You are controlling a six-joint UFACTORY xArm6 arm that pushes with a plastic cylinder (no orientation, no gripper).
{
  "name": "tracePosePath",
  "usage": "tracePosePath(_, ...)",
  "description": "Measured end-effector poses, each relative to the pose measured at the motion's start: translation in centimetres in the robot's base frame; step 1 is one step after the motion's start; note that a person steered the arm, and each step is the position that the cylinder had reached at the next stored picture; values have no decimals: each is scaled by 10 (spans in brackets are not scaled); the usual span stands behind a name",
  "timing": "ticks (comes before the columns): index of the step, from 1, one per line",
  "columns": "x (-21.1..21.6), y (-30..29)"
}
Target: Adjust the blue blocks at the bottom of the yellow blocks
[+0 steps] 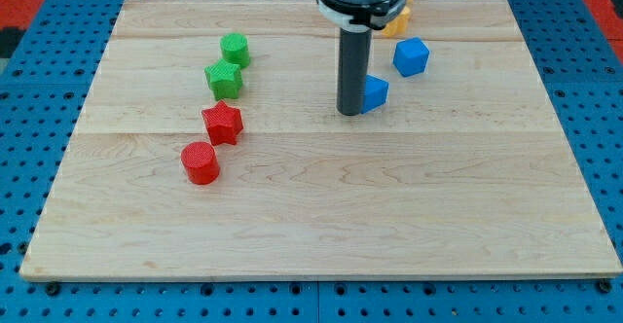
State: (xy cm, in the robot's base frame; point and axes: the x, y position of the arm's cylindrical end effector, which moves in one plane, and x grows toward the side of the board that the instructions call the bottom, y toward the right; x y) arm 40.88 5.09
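Two blue blocks lie near the view's top right. One blue cube (411,57) sits free. The other blue block (376,92) is partly hidden behind my rod. My tip (350,112) rests on the board, touching that block's left side. A yellow block (397,19) shows at the view's top, mostly hidden by the arm; its shape and whether a second yellow block lies behind cannot be told. The blue cube is just below the yellow block.
On the view's left stand a green cylinder (235,49), a green star-like block (223,78), a red star (223,123) and a red cylinder (201,162) in a diagonal line. The wooden board (321,216) lies on a blue pegboard.
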Motion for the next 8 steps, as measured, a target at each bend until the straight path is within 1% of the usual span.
tracePosePath(2,1,51)
tracePosePath(3,-3,-15)
tracePosePath(4,-54,-31)
tracePosePath(5,-61,-23)
tracePosePath(6,-46,8)
tracePosePath(7,-41,48)
tracePosePath(8,-54,31)
